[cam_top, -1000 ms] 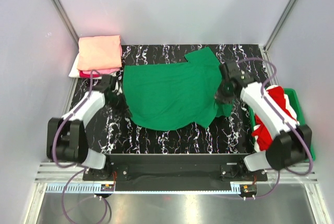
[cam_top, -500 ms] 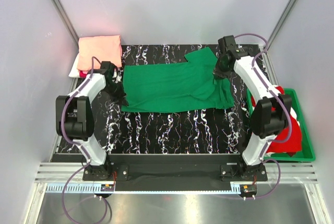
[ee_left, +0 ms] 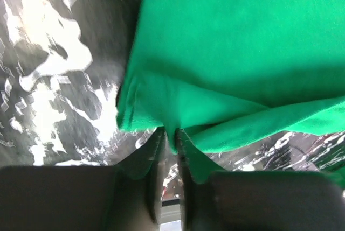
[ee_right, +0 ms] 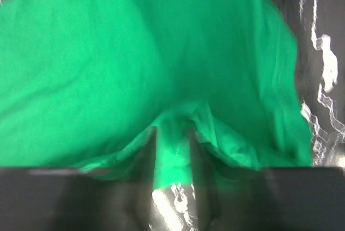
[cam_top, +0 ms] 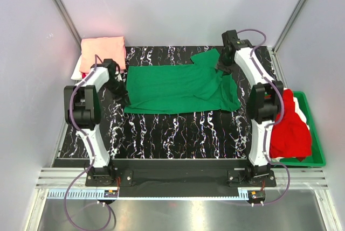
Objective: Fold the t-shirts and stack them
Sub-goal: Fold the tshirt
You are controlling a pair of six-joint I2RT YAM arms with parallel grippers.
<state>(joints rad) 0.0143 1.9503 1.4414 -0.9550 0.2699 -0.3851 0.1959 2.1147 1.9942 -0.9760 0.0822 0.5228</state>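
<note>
The bright green cloth t-shirt (cam_top: 178, 88) lies flat across the far half of the black white-veined counter (cam_top: 178, 134). It is doubled into a wide band, with one sleeve projecting at its far right corner and a rumpled right end.

Step in hand, as judged: setting down the first lengthwise fold.

The left claw (ee_left: 171, 139) sits at the band's left edge and the right claw (ee_right: 172, 131) at its far right. Each has a ridge of green cloth between narrowly parted jaws. Whether either clamps the cloth cannot be told.

Next move: free both claws, regrip the ends, then fold crosswise with the sleeve tucked in.

The salmon-peach folded t-shirt (cam_top: 102, 53) lies at the far left corner. A red cloth t-shirt (cam_top: 294, 128) waits in the rigid green plastic bin (cam_top: 319, 147) at right.
</note>
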